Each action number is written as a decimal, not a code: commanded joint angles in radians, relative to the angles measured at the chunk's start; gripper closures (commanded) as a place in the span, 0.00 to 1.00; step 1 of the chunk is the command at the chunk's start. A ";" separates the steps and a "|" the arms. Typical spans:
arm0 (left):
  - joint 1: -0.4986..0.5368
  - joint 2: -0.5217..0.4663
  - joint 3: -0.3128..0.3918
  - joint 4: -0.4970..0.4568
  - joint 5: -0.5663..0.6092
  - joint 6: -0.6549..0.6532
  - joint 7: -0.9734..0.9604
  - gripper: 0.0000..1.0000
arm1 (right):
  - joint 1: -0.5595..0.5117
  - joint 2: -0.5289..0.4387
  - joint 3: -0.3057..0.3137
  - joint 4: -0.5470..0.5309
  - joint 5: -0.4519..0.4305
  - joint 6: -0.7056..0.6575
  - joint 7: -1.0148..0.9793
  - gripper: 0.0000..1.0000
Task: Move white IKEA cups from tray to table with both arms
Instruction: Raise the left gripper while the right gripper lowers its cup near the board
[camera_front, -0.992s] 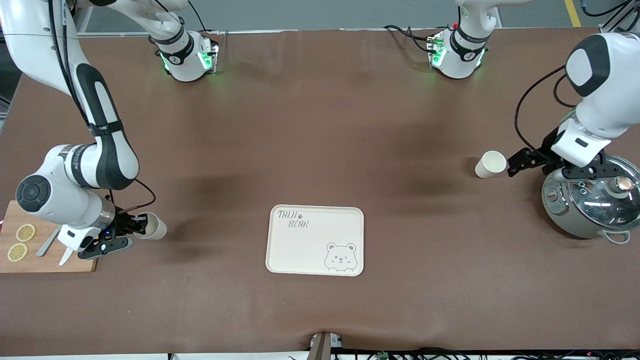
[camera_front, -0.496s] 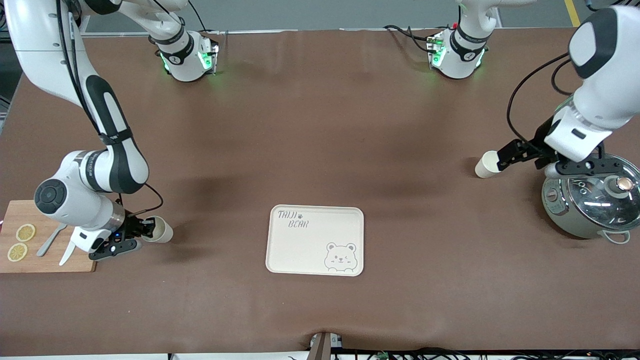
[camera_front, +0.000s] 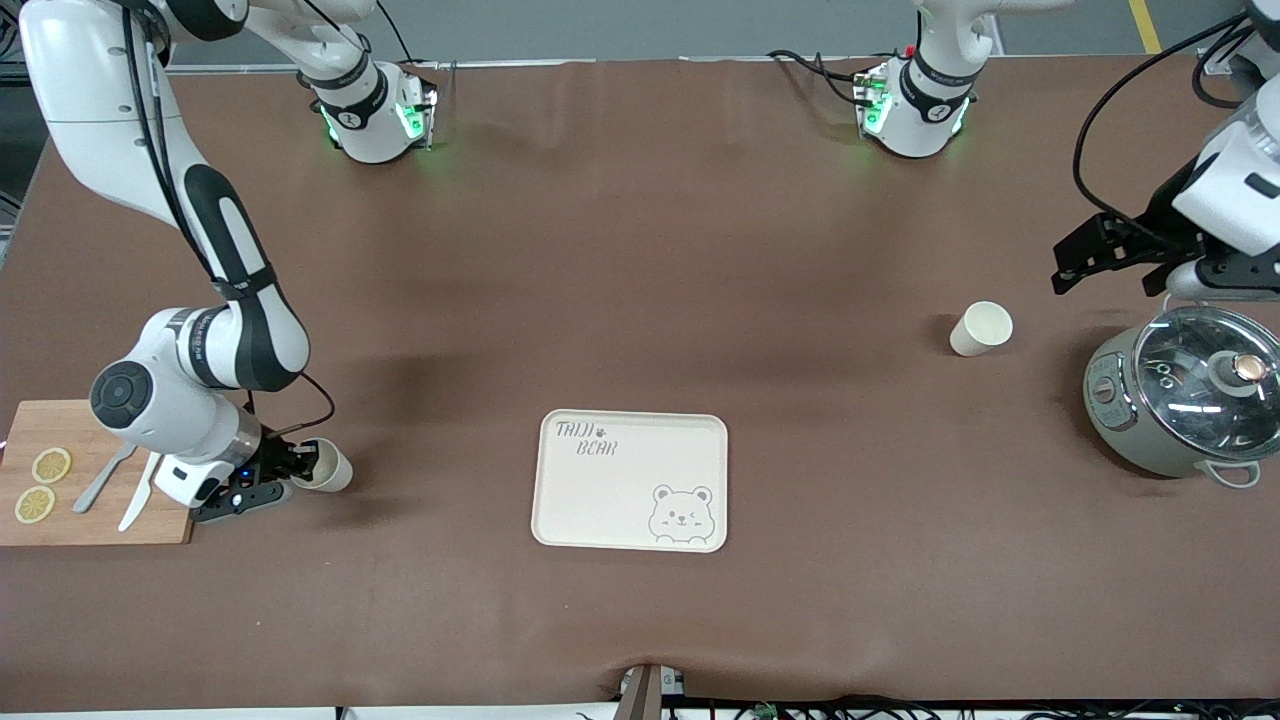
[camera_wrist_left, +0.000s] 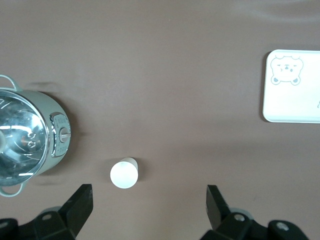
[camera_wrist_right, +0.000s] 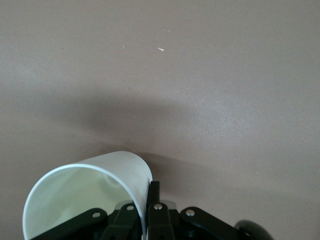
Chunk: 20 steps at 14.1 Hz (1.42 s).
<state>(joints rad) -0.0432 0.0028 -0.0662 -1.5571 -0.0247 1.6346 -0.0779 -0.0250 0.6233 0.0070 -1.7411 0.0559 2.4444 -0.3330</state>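
One white cup (camera_front: 981, 328) stands upright on the brown table at the left arm's end, free of any gripper. My left gripper (camera_front: 1075, 260) hangs open and empty above the table, apart from that cup. In the left wrist view the cup (camera_wrist_left: 123, 173) shows from above between the spread fingers (camera_wrist_left: 80, 205), well below them. My right gripper (camera_front: 300, 468) is shut on the wall of a second white cup (camera_front: 328, 468), held tilted low over the table beside the cutting board. In the right wrist view the fingers (camera_wrist_right: 152, 197) pinch the cup's rim (camera_wrist_right: 90, 187).
A cream tray with a bear drawing (camera_front: 630, 480) lies mid-table, nearer the front camera. A grey pot with a glass lid (camera_front: 1190, 400) stands at the left arm's end. A wooden cutting board (camera_front: 90, 525) with lemon slices, a knife and a spoon lies at the right arm's end.
The left gripper has lifted away from the standing cup toward the arms' bases, and the cup has stayed put. The right gripper has carried its cup a little toward the tray.
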 joint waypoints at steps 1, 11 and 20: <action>-0.017 0.051 0.009 0.106 0.019 -0.086 0.010 0.00 | -0.010 0.003 0.011 -0.014 0.013 0.033 -0.017 1.00; -0.018 0.102 -0.009 0.167 0.008 -0.137 0.015 0.00 | -0.009 0.004 0.011 -0.012 0.013 0.034 -0.015 0.85; -0.012 0.103 -0.003 0.167 0.031 -0.139 0.095 0.00 | -0.010 0.003 0.013 -0.009 0.013 0.031 -0.020 0.00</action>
<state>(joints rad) -0.0528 0.1017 -0.0692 -1.4130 -0.0229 1.5188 -0.0009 -0.0250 0.6338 0.0085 -1.7451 0.0560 2.4706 -0.3332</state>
